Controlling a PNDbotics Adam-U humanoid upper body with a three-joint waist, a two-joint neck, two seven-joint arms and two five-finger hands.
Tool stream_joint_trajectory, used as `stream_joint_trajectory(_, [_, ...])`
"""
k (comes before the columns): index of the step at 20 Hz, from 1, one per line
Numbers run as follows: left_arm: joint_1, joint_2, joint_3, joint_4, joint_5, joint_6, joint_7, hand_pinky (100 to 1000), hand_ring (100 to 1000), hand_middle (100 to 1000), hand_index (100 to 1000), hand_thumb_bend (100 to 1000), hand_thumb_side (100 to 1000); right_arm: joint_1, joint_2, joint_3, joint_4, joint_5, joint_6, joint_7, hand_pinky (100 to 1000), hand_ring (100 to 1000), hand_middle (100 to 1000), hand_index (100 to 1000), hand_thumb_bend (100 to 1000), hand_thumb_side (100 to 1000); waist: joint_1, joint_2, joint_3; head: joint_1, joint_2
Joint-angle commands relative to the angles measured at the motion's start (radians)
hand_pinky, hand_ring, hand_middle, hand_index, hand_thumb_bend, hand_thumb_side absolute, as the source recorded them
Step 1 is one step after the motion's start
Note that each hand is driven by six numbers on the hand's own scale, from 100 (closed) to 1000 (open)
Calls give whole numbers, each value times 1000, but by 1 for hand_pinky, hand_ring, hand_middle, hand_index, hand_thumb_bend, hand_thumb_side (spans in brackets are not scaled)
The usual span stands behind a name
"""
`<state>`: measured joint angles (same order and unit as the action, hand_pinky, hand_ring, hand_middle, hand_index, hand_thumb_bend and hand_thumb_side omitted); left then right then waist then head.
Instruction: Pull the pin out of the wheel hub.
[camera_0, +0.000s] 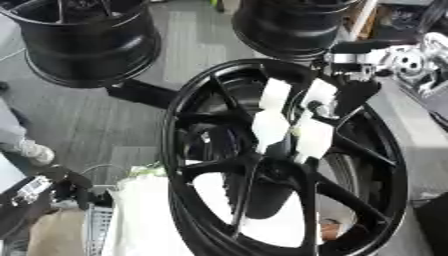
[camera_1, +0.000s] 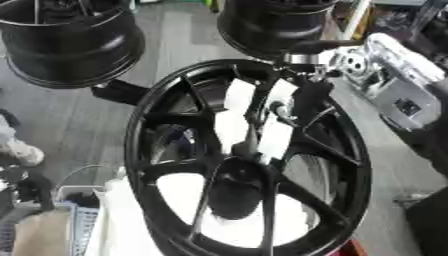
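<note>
the right hand (camera_0: 293, 122), white-padded fingers curled over the glossy black spoked wheel hub (camera_0: 367, 200) at its centre, hides any pin; the left hand is away from the wheel.

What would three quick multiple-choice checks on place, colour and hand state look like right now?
1. Where is the right hand?
A. On the upper spokes of the near wheel
B. On the floor
C. On the far left rim

2. What colour are the fingertip pads?
A. Red
B. White
C. Green

3. How do the right hand's fingers stand?
A. Balled in a fist
B. Extended over the spokes toward the centre
C. Wrapped round the outer rim

Answers: A, the hand lies on the upper spokes; B, the pads show white; B, the fingers reach down the spokes.
</note>
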<state>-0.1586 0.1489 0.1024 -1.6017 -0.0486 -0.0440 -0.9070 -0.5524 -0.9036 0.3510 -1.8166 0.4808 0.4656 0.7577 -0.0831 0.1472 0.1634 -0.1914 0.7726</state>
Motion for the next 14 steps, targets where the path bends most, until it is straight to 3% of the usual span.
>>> stream_joint_trajectory(1, [-8,17,4,-22,-1,4,0,558,473,480,662,100,1000,-23,-40,-25,-10,-6,58,47,485,354,465,562,100,100,1,-17,-2,2,-3])
stream_joint_trajectory(14, [1,24,10,-25,-5,14,0,559,473,480,663,100,1000,-12,-111,-104,-38,-10,81,45,485,351,462,570,100,100,-14,-28,-15,16,-3])
